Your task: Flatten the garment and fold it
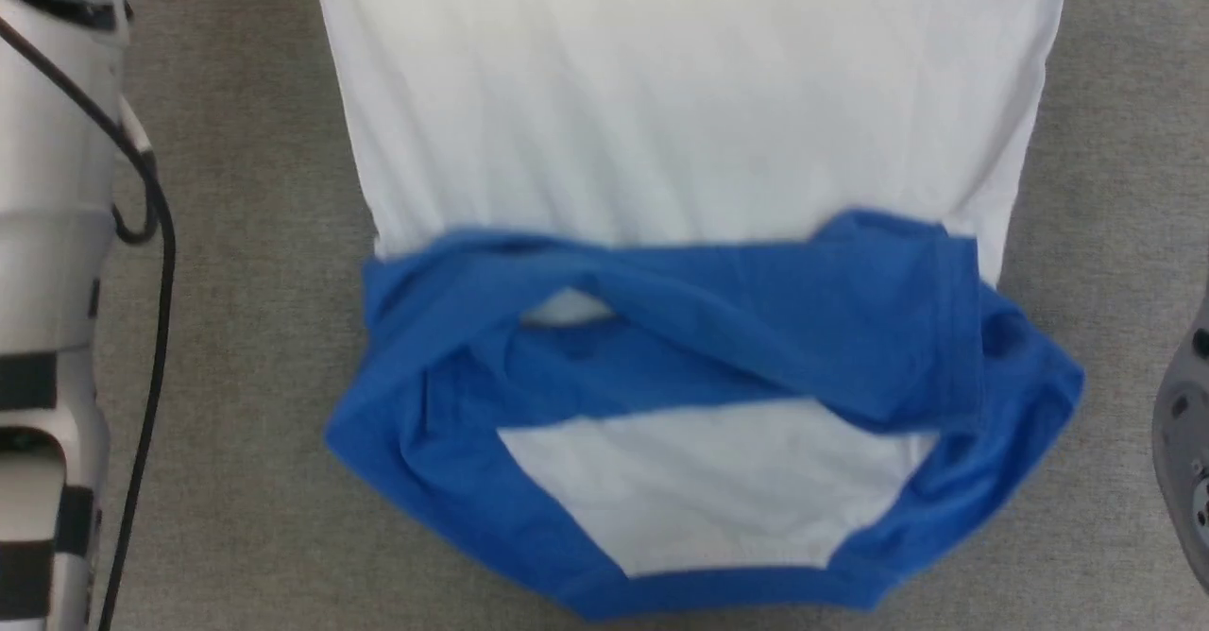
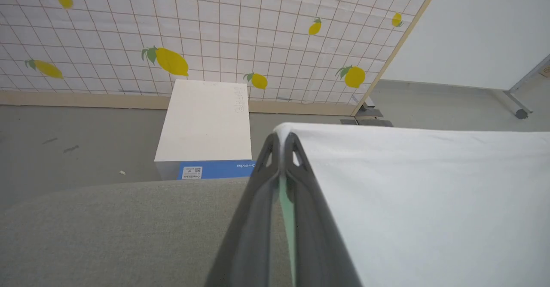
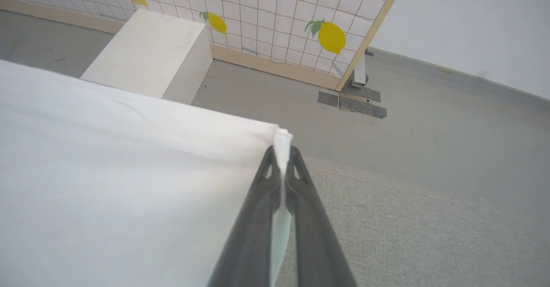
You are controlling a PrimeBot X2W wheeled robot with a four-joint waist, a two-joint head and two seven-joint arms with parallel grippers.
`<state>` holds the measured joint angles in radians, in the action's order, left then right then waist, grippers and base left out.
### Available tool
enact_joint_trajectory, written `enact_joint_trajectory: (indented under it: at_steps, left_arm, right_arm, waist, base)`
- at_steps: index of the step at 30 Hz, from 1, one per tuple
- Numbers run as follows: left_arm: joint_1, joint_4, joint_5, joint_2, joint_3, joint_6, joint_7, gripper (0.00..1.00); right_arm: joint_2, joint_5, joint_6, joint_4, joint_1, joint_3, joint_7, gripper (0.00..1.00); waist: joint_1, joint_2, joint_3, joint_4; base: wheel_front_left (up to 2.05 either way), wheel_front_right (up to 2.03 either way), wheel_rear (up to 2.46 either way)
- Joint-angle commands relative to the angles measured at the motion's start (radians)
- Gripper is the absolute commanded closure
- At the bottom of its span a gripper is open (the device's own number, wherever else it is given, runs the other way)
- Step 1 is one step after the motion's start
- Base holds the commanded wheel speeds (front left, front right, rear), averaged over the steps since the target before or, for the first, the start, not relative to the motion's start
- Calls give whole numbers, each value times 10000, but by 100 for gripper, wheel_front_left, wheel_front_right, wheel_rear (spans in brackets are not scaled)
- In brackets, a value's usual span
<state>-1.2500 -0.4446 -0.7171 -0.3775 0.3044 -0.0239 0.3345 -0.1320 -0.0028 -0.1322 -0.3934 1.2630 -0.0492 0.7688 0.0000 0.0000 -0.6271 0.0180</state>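
- Garment lies on the grey cloth-covered table, straight in front of the robot. Its white body runs up and out of the top of the head view.
- Blue sleeves are folded across the near part of the shirt, one over the other and rumpled. Blue neckline trim curves along the nearest edge, with a white panel inside it.
- Left gripper: fingers pressed together, pinching a corner of the white cloth. The cloth's edge runs down along one finger and a thin pale-green strip shows between the fingers.
- Right gripper: fingers pressed together on the other white corner. A small tuft of cloth pokes out past the tips.
- In both wrist views the white fabric spreads smooth from the pinched corner, with the table surface showing beside it.
- Beyond the table: grey floor, a white box with a blue label on its near face, and a gridded screen printed with lemons.
- Pale forearm with a black cable stands at the left edge of the head view.
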Motion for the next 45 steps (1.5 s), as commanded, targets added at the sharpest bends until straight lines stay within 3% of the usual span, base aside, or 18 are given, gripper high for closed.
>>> enact_joint_trajectory:
  at_steps: [1, 11, 20, 26, 34, 45]
  left_arm:
    - [-417, -148, 146, -61, -65, 95, -255, 100]
    - [-825, -817, 482, -24, 48, -577, -2105, 100]
    - [1851, -484, -185, -300, 899, -1046, -3032, 100]
    - [4052, 602, -671, -502, 1502, -1064, -3659, 100]
    - [6930, 1919, -1131, -546, 1748, -893, -4386, 100]
    - [9940, 2949, -1411, -411, 2245, -308, -4814, 100]
  right_arm:
    - [12, -133, 15, -115, 281, -53, -166, 100]
    - [251, 167, 15, -651, 546, -112, -1909, 100]
    - [-88, 2424, 15, -471, -2012, 752, -2736, 100]
    - [-488, 3741, 15, 537, -4307, 922, -2629, 100]
    - [-732, 4654, 15, 1977, -7472, 575, -2304, 100]
    - [105, 4812, 15, 2902, -10773, -835, -1956, 100]
  waist:
    - [0, 0, -57, -104]
    - [0, 0, 257, -91]
    - [0, 0, 2421, 137]
    - [0, 0, 3804, 192]
    - [0, 0, 5144, 224]
    - [0, 0, 5927, 304]
  base:
    - [0, 0, 0]
    - [0, 0, 0]
    - [0, 0, 0]
    - [0, 0, 0]
    - [0, 0, 0]
    - [0, 0, 0]
